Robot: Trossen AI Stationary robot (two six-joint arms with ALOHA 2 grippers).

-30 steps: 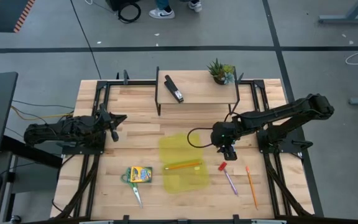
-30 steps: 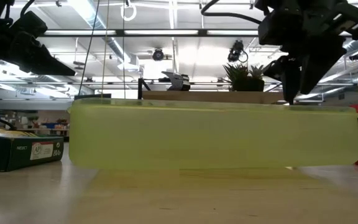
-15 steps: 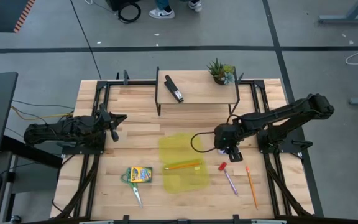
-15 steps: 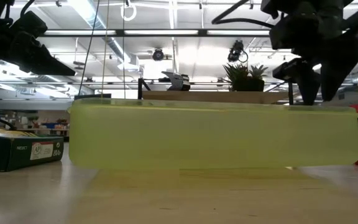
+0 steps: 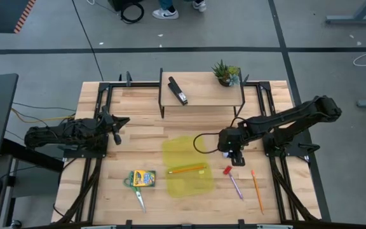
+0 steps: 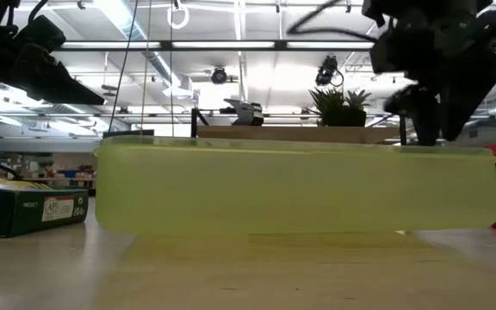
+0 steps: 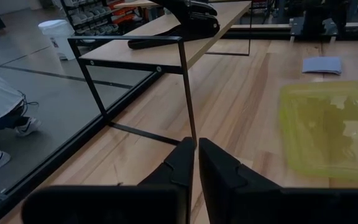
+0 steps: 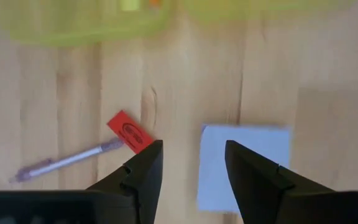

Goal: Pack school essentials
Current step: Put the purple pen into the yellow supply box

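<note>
A translucent yellow-green container [image 5: 186,166] lies flat on the table with an orange pencil [image 5: 187,169] inside. To its right lie a lavender-blue notepad [image 8: 244,168], a small red piece [image 8: 130,132], a purple pen [image 8: 67,160] and another orange pencil [image 5: 257,189]. The crayon box [image 5: 143,178] and green-handled scissors [image 5: 137,194] lie to its left. My right gripper [image 8: 194,165] hangs open above the table, pointing steeply down, one finger over the notepad and the other beside the red piece. My left gripper [image 7: 194,163] waits shut at the table's left, raised.
At the far edge, a wooden shelf on a black metal frame [image 5: 202,95] carries a black stapler [image 5: 178,91] and a small potted plant [image 5: 224,72]. Black frame rails run along both table sides. Bare wood lies between the container and the shelf.
My right gripper has drifted slightly toward the table's right edge over the notepad and rolled a little about its own line, staying open. The objects on the table lie as before.
</note>
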